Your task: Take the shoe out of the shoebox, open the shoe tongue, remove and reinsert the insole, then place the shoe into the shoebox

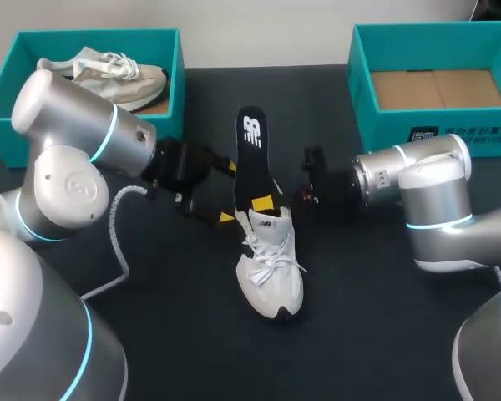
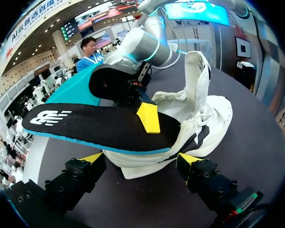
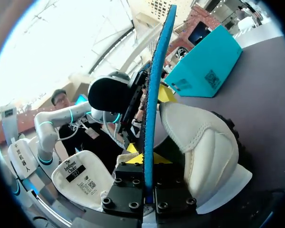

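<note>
A white shoe (image 1: 271, 271) lies mid-table, toe toward the front edge, laces loose. Its black insole (image 1: 252, 154) with a blue underside sticks out of the shoe opening toward the back. My right gripper (image 1: 264, 203) is shut on the insole just above the opening, its yellow tip (image 2: 148, 117) lying on the insole (image 2: 95, 126). From the right wrist the insole (image 3: 156, 80) stands edge-on between the closed fingers (image 3: 141, 159), with the shoe (image 3: 204, 152) beside them. My left gripper (image 1: 229, 192) is open, and its fingers (image 2: 92, 157) flank the shoe's heel (image 2: 147, 166) under the insole.
A teal shoebox (image 1: 4, 100) at the back left holds a second, beige shoe (image 1: 108, 73). Another teal shoebox (image 1: 363, 92) at the back right shows only its cardboard floor. A grey cable (image 1: 117, 225) hangs from my left arm over the table.
</note>
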Robot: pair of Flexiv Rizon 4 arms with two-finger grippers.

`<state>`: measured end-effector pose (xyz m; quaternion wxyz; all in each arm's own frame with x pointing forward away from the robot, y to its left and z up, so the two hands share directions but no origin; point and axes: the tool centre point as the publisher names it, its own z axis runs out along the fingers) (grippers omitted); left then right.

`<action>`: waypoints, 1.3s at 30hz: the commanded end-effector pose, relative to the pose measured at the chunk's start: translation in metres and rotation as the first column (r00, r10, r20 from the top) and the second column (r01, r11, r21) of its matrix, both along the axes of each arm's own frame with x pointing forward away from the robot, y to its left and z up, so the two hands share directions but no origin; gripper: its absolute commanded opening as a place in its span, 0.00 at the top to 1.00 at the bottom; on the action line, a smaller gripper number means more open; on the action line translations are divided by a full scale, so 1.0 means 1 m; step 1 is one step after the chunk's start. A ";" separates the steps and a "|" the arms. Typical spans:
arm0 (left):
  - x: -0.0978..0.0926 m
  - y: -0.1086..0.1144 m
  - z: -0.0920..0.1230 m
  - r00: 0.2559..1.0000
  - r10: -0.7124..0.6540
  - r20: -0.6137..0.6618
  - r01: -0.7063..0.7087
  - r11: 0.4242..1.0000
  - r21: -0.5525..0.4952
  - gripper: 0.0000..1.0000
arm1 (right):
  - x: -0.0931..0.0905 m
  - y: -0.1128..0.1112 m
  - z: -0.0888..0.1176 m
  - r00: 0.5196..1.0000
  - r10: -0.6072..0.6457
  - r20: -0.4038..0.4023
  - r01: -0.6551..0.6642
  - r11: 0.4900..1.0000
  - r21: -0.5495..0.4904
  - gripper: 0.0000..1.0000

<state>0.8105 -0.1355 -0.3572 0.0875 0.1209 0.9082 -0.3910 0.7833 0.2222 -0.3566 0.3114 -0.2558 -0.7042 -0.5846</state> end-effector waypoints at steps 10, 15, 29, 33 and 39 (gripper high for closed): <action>0.001 0.001 0.000 1.000 0.006 0.003 -0.006 1.000 0.000 0.00 | -0.004 0.000 0.009 0.997 -0.046 0.064 0.047 0.999 -0.019 0.78; 0.001 0.001 0.000 1.000 0.006 0.003 -0.006 1.000 0.000 0.00 | 0.000 0.004 0.014 0.995 -0.044 0.091 0.046 0.999 -0.020 0.73; 0.001 0.001 0.000 1.000 0.006 0.003 -0.006 1.000 0.000 0.00 | 0.023 0.003 0.029 0.989 -0.024 0.146 0.029 0.999 -0.034 0.78; 0.001 0.001 0.000 1.000 0.006 0.003 -0.006 1.000 0.000 0.00 | 0.023 -0.001 0.024 0.993 -0.010 0.120 0.015 0.999 -0.047 1.00; 0.001 0.001 0.000 1.000 0.006 0.003 -0.006 1.000 0.000 0.00 | 0.011 -0.001 0.015 0.997 -0.002 0.075 0.007 0.998 -0.062 1.00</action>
